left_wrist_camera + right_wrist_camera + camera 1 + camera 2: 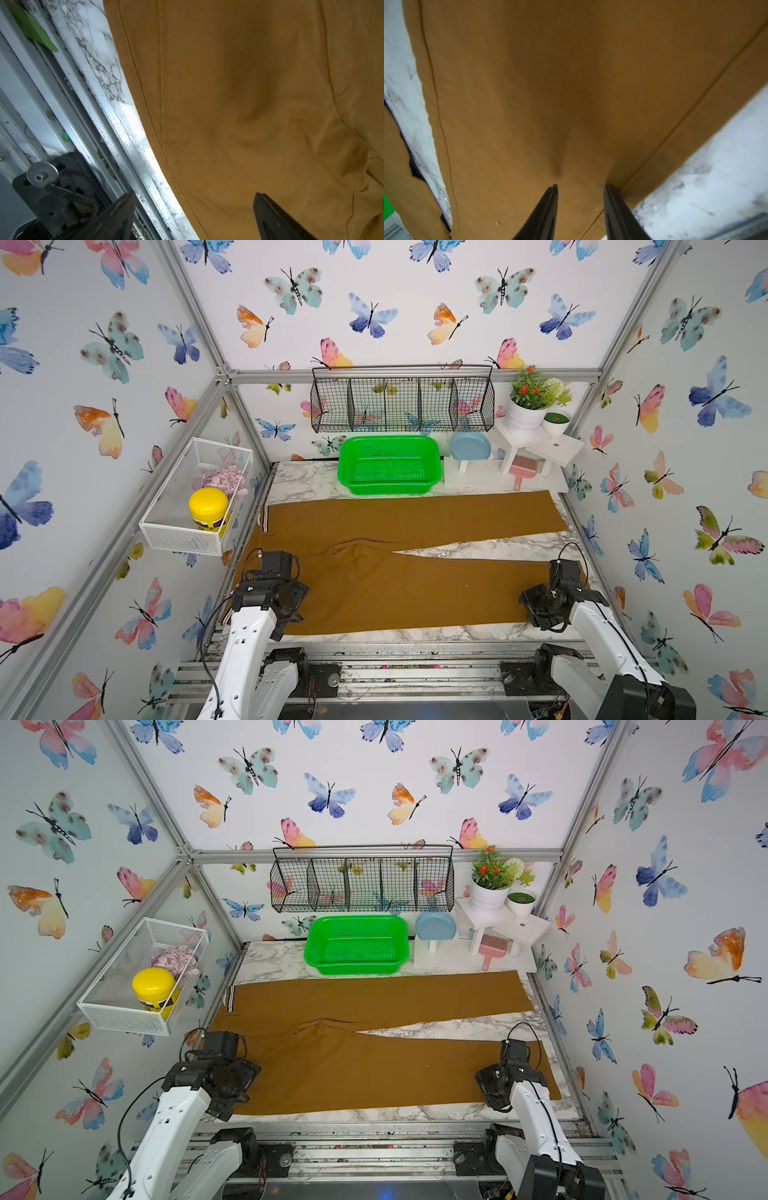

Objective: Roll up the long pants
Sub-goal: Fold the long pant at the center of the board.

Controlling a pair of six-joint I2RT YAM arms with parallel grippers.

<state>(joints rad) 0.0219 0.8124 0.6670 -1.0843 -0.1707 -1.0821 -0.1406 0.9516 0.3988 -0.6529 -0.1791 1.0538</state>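
Long pants (415,593), mustard-brown, lie flat and unrolled across the marble table (478,549) in both top views. The striped waistband (264,518) is at my left. Both legs run to my right, with a wedge of bare table between them. The far leg lies just in front of the green basket (390,464), and the near leg follows the table's front edge.

Left gripper (194,199): hangs above the waist end of the pants (249,104), at their near edge. Its fingers are spread wide, one over the metal rail beside the table and the other over the cloth. I see nothing between them.

Right gripper (581,187): down at the hem end of the near leg (550,83), close to the side seam along its near edge. Its fingers stand part-way apart with both tips on the cloth. A shallow pucker runs up the fabric from beside one tip. The cloth between the fingers looks flat and I see no fold pinched.
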